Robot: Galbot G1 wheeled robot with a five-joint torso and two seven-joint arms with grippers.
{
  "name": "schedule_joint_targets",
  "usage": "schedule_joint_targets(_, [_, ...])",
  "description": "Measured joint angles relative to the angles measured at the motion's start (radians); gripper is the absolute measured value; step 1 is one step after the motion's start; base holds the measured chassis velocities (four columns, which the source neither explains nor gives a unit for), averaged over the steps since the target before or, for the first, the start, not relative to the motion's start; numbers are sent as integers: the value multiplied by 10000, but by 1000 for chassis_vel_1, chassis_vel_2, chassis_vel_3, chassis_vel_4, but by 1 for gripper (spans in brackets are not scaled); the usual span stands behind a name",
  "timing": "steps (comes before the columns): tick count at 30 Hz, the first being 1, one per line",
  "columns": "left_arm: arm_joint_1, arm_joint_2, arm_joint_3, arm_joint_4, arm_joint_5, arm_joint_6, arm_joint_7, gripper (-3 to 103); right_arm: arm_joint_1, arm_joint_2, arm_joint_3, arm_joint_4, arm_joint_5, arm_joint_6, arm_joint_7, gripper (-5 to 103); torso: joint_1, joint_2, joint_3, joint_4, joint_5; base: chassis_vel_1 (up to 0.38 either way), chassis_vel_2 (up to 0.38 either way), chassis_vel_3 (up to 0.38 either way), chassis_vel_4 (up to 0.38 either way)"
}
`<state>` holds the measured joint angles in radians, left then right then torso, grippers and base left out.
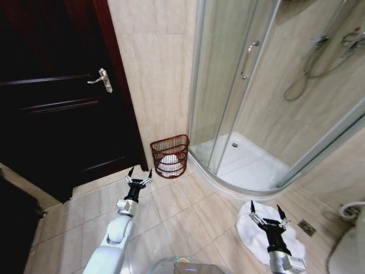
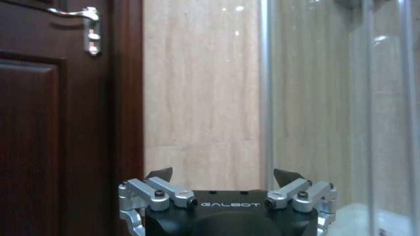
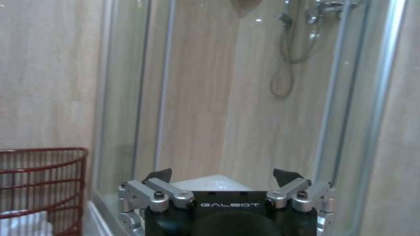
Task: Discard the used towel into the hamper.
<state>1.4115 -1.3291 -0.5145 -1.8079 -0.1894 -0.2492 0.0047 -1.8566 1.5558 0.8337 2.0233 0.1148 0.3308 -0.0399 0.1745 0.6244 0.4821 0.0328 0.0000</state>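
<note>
Currently the towel point(image 1: 263, 231) lies crumpled on the floor, lower right of frame; right pincer point(image 1: 268, 216) hovers above it, fingers apart, seemingly poised to grasp. Left pincer point(image 1: 139, 176) idles spread beside the hamper point(image 1: 170, 156) at centre frame.

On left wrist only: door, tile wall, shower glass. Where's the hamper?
Observer: The hamper stands on the floor against the wall, between the door and the shower glass, just ahead of the left end effector.
Operator: Anything in it?
Observer: Something white lies in the bottom; I cannot tell what it is.
Operator: And the towel?
Observer: A white towel lies heaped on the floor outside the shower. In the head view, the open, empty right end effector shows over it.
</note>
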Motion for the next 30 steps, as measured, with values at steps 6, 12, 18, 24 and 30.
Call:
schedule_joint_targets(6, [-145,11,71,87,5,-56,-26,100,7,-9,25,-1,21,-8,10,100,1,0,0,-2,0,-90,-178,-38,43])
schedule_joint_targets(12, [-227,19,209,323,-61,-402,-183,100,-9,-20,21,-12,25,-5,54,100,1,0,0,-2,-1,-70,-152,-14,89])
schedule_joint_targets(18, [-198,27,258,340,-136,-415,-193,100,-12,4,10,-12,20,-4,69,100,0,0,0,1,1,-5,-112,14,125])
schedule_joint_targets(24, [-186,56,332,337,-180,-322,-189,100,-10,67,-23,-19,-12,-18,70,100,1,0,0,1,-1,-22,-108,13,108])
schedule_joint_targets(30, [-210,94,330,374,-186,-359,-201,100,5,92,-32,-67,-23,-40,70,100,0,0,0,0,-2,-62,-145,62,151])
